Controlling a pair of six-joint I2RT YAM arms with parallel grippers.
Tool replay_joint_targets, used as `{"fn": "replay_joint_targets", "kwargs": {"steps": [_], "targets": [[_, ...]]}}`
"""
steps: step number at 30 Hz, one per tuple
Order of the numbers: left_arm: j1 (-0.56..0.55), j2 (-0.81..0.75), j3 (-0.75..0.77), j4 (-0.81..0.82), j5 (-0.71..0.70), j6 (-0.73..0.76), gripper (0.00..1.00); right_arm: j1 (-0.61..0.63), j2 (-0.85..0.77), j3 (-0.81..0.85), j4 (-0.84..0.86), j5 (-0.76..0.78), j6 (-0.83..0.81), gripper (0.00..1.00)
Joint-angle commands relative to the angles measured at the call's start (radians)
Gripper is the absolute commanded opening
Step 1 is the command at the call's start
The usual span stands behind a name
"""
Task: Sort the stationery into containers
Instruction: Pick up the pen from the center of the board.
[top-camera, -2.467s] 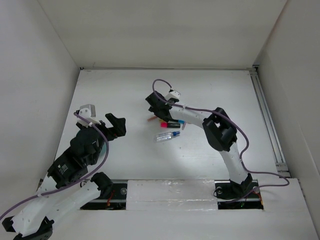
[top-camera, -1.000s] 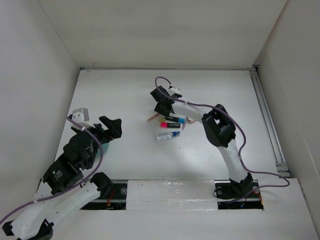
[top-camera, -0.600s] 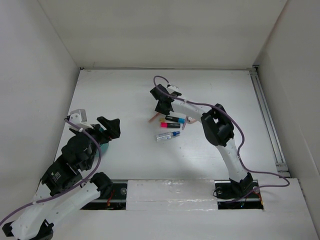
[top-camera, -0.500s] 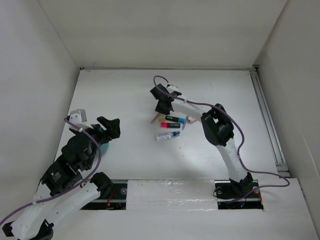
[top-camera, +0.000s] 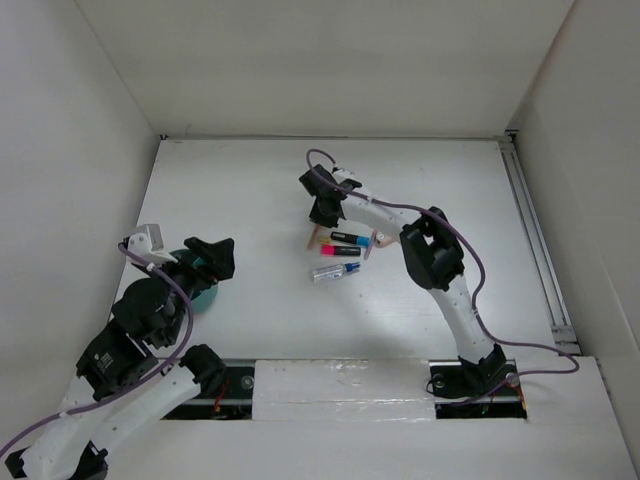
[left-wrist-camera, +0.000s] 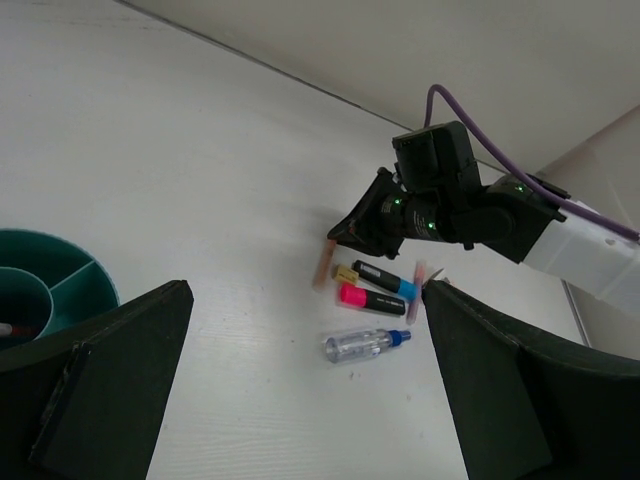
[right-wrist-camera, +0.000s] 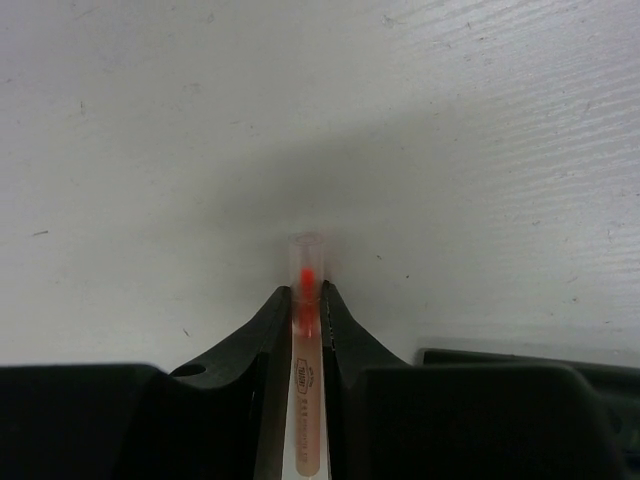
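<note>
At the left of the top view, the teal cup (top-camera: 204, 297) sits partly hidden under the left gripper (top-camera: 212, 258), whose jaws are spread wide and empty. At upper centre, the right gripper (right-wrist-camera: 306, 300) pinches a thin pencil (right-wrist-camera: 305, 262) near one end. Held so off-centre, the pencil could swing, slip, or knock the markers (top-camera: 346, 238) beside it.

White table (top-camera: 250, 180) as I saw it.
A cup (left-wrist-camera: 70, 262) sat at the left; markers (top-camera: 338, 250), pen (top-camera: 335, 271) and pencil (top-camera: 311, 238) lay clustered mid-table.
</note>
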Motion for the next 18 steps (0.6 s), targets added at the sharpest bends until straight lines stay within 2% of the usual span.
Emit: {"fn": "replay_joint_targets", "kwargs": {"steps": [1, 7, 12, 18], "targets": [[-0.003, -0.014, 0.006, 0.015, -0.007, -0.006, 1.00, -0.001, 0.040, 0.013, -0.055, -0.019, 0.026, 0.00], [-0.003, -0.005, 0.006, 0.015, -0.007, -0.006, 1.00, 0.008, 0.029, -0.027, -0.002, -0.050, 0.037, 0.00], [-0.003, 0.015, 0.006, 0.015, 0.002, -0.006, 1.00, 0.019, -0.061, -0.107, 0.143, -0.073, 0.046, 0.00], [-0.003, 0.070, 0.015, 0.015, 0.022, 0.012, 1.00, 0.028, -0.149, -0.138, 0.210, -0.064, -0.024, 0.00]]}}
